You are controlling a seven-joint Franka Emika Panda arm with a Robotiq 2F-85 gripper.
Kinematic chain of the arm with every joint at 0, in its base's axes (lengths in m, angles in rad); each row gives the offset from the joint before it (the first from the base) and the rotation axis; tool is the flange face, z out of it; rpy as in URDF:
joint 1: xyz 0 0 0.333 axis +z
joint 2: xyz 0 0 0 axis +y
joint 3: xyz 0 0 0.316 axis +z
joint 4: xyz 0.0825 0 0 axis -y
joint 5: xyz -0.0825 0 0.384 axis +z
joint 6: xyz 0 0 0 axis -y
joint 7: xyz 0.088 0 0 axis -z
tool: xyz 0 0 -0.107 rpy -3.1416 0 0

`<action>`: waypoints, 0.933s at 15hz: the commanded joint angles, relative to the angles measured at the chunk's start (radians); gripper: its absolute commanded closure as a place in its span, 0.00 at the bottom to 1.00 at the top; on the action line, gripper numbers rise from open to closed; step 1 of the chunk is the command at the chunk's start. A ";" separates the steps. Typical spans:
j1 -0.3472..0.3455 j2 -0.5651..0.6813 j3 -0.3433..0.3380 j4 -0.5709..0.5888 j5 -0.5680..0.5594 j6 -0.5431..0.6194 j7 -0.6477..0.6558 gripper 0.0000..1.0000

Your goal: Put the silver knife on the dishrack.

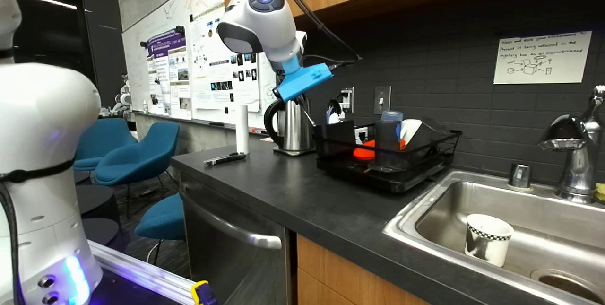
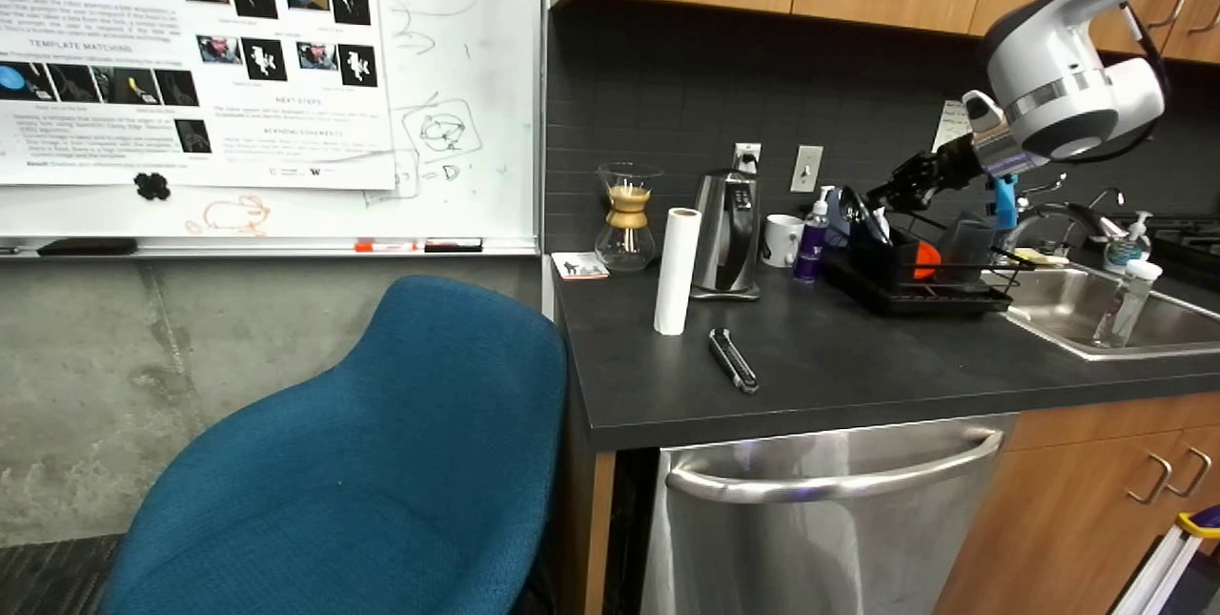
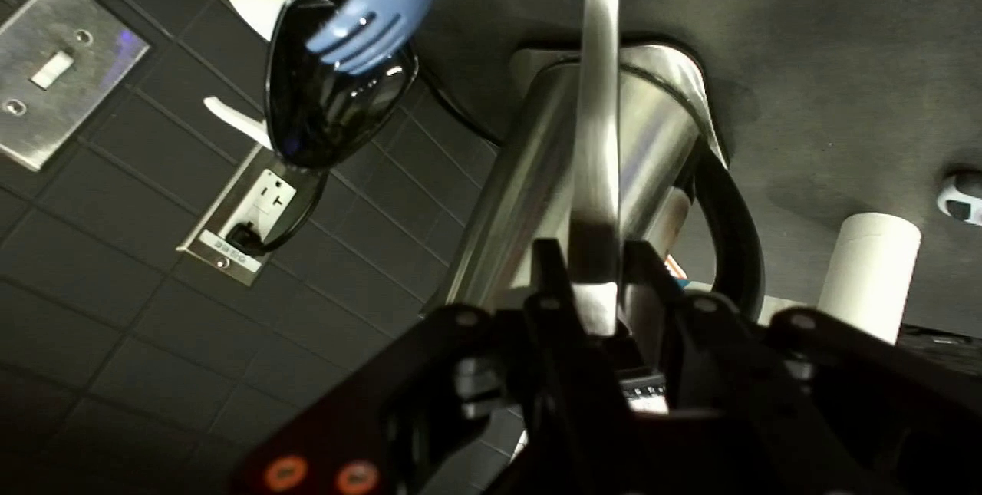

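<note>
My gripper [image 3: 592,253] is opening around the silver knife [image 3: 598,111], which runs away from the fingertips toward the top edge of the wrist view. In an exterior view the knife [image 1: 306,112] slants down beside the dishrack's end, and the gripper is mostly hidden behind its blue mount. The black wire dishrack [image 1: 401,184] stands on the counter between kettle and sink. It also shows in an exterior view [image 2: 939,302], where the gripper [image 2: 879,198] is over the rack's kettle-side end, above the utensil holder. The knife cannot be told apart from the utensils there.
A steel kettle [image 1: 295,127] stands close beside the rack. A blue fork [image 3: 376,27] and a black spoon [image 3: 330,96] stick up near the knife. A white roll [image 2: 677,272], a black-and-silver tool [image 2: 732,359] and a purple bottle [image 2: 811,238] stand or lie on the counter.
</note>
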 commanded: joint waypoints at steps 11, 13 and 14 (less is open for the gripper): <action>-0.031 -0.036 0.092 -0.081 -0.174 0.145 0.179 0.19; -0.053 -0.051 0.116 -0.106 -0.239 0.160 0.244 0.17; -0.067 -0.056 0.130 -0.117 -0.274 0.164 0.284 0.14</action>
